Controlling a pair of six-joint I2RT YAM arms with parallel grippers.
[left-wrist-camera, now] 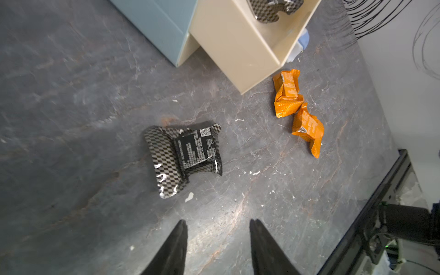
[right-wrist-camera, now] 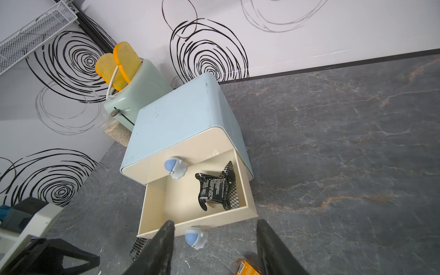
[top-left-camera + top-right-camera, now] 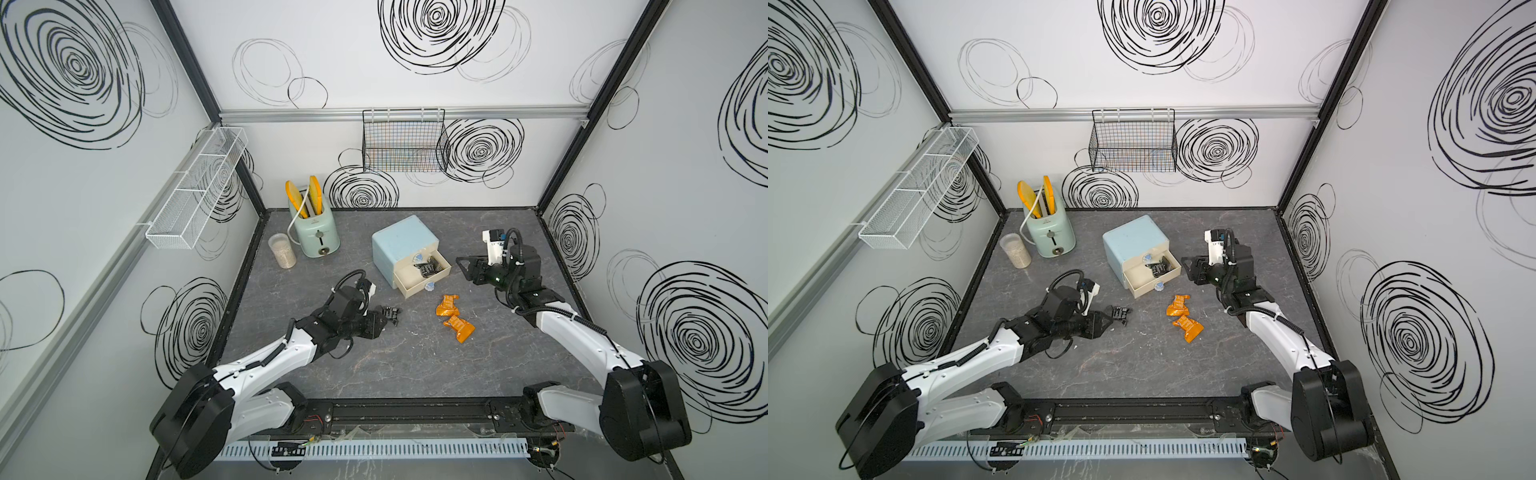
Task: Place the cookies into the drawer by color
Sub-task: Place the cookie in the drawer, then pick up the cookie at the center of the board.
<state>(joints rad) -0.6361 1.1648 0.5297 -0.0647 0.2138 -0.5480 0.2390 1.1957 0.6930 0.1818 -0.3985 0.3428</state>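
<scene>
The pale blue drawer chest (image 3: 401,241) stands mid-table with one cream drawer (image 2: 197,223) pulled out. A black checkered cookie (image 2: 214,190) lies inside it. Another black cookie (image 1: 183,154) lies flat on the table just ahead of my left gripper (image 1: 217,221), which is open and empty; both show in a top view, the packet (image 3: 390,314) right off the gripper (image 3: 383,322). Two orange cookies (image 3: 448,305) (image 3: 459,328) lie touching each other in front of the drawer. My right gripper (image 2: 215,222) hovers open and empty beside the drawer, to the chest's right (image 3: 465,268).
A mint-green toaster (image 3: 313,232) with two yellow bread slices and a clear jar (image 3: 282,249) stand at the back left. A white mesh shelf (image 3: 195,187) hangs on the left wall. A black wire basket (image 3: 405,141) hangs on the back wall. A black rail (image 3: 407,411) runs along the front edge.
</scene>
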